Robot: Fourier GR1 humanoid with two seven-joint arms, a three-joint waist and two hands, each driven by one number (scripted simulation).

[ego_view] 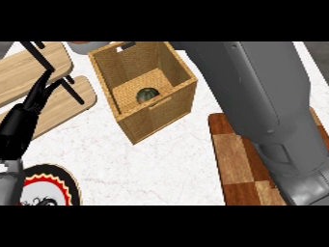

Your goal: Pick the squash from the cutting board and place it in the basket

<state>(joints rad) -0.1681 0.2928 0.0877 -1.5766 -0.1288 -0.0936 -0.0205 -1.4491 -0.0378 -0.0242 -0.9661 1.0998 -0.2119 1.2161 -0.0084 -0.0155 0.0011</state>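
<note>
The right forearm [267, 111] fills much of the right side of the view, rising from the lower right edge toward the top; its hand is out of the picture, so nothing can be said of what it holds. Beneath it lies the checkered cutting board [234, 164], on which no squash is seen. The wicker basket [156, 113] stands open-topped on the white counter [167, 164], just beside the board's upper left corner. Two pale wooden boards [17, 72] and a round plate [53, 185] with a red and black rim are noted at the left.

The left hand [17, 125] shows at the left edge, fingers straight and spread, released, grasping nothing — judged to be at rest.

The squash [147, 95] is seen small, dark green and rounded, on the basket floor against the near wall; the placing is judged done. It is expected to handle as stiff, fairly heavy, smooth-skinned and liable to roll — best taken around its widest part.
</note>
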